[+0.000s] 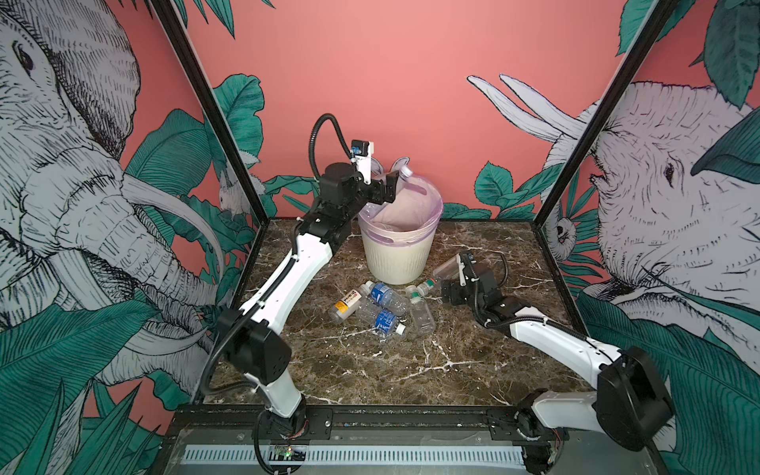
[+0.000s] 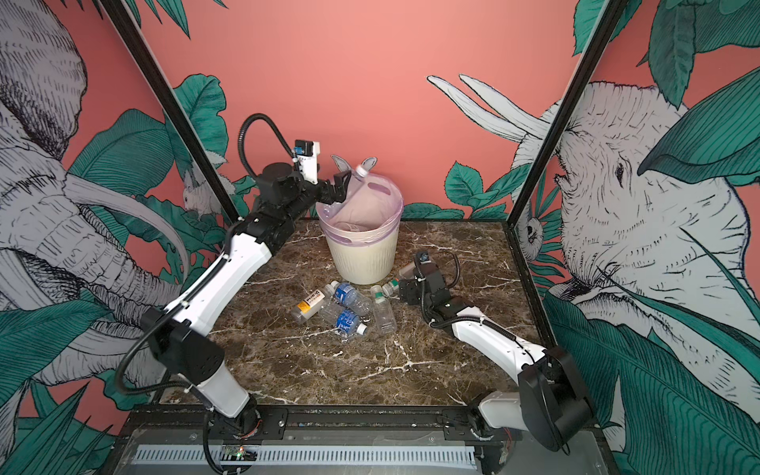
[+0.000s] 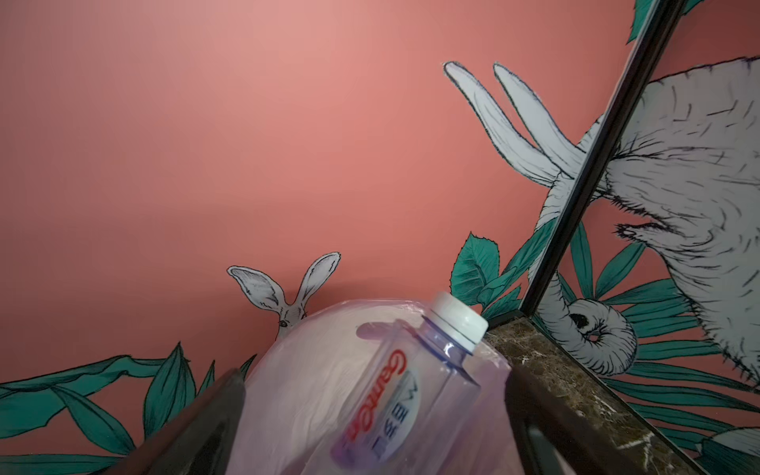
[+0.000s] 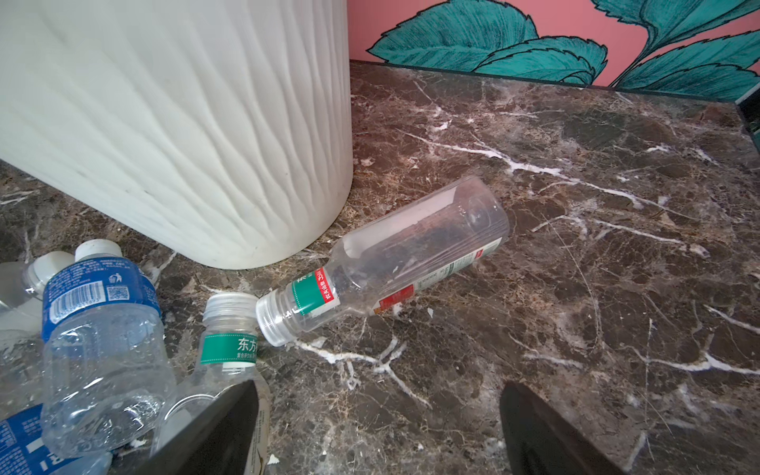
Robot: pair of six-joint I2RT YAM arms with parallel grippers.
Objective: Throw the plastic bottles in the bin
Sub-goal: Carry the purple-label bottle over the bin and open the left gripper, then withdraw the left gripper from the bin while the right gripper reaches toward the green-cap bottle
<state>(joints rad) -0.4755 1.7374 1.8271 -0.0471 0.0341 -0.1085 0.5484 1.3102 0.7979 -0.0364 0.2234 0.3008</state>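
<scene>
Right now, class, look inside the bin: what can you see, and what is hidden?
Inside the bin, its crumpled pink liner shows. A white-capped bottle is over the mouth, between the fingers of the open left gripper. The liner's folds and the wall hide the bottom.

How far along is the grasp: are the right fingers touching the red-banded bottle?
Apart. Right wrist view shows bare marble between the right fingers and that bottle.

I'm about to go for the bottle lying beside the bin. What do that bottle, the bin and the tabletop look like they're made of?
Bottle: thin clear plastic, glossy; the table's pattern shows through its wall.
Bin: cream-white plastic by the look, matt, with moulded wavy ribs.
Tabletop: looks like polished brown marble with white veins, though it could be a printed surface.
</scene>
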